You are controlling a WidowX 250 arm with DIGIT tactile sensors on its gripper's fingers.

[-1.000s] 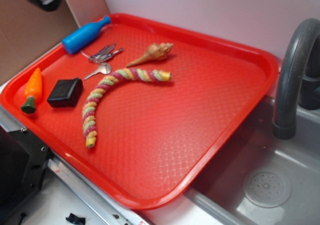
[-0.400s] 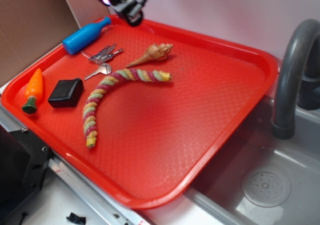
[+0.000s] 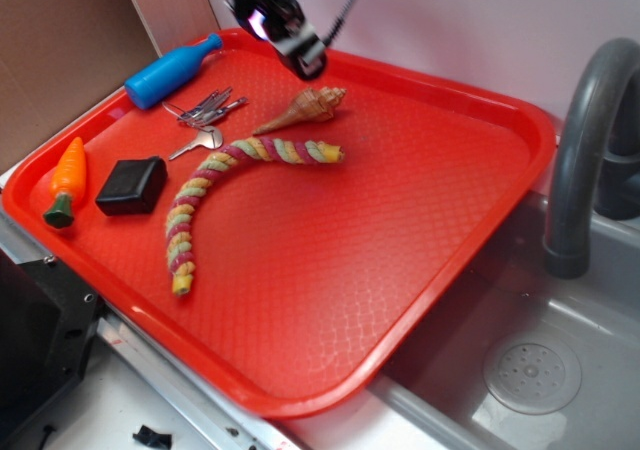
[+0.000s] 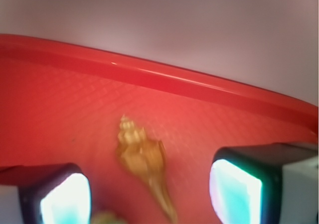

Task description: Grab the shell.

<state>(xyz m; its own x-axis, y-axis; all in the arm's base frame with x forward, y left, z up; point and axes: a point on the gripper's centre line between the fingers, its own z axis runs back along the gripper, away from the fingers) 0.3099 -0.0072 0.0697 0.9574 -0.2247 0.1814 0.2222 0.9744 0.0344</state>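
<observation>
The tan-orange spiral shell (image 3: 305, 107) lies on the red tray (image 3: 440, 220) near its back edge, knobbly end to the right and long point to the left. My gripper (image 3: 290, 40) hangs in the air above and slightly behind it, not touching. In the wrist view the shell (image 4: 143, 159) shows blurred on the tray floor between and beyond the two glowing fingers, and the gripper (image 4: 149, 196) is open with nothing held.
Just in front of the shell curves a multicoloured twisted rope (image 3: 215, 195). Keys (image 3: 205, 115), a blue bottle (image 3: 170, 70), a black box (image 3: 130, 185) and a toy carrot (image 3: 65, 178) lie to the left. A grey tap (image 3: 590, 140) and sink (image 3: 530, 370) stand right.
My gripper has swung in from the upper left corner to the right and down, ending above the shell. Nothing on the tray has moved.
</observation>
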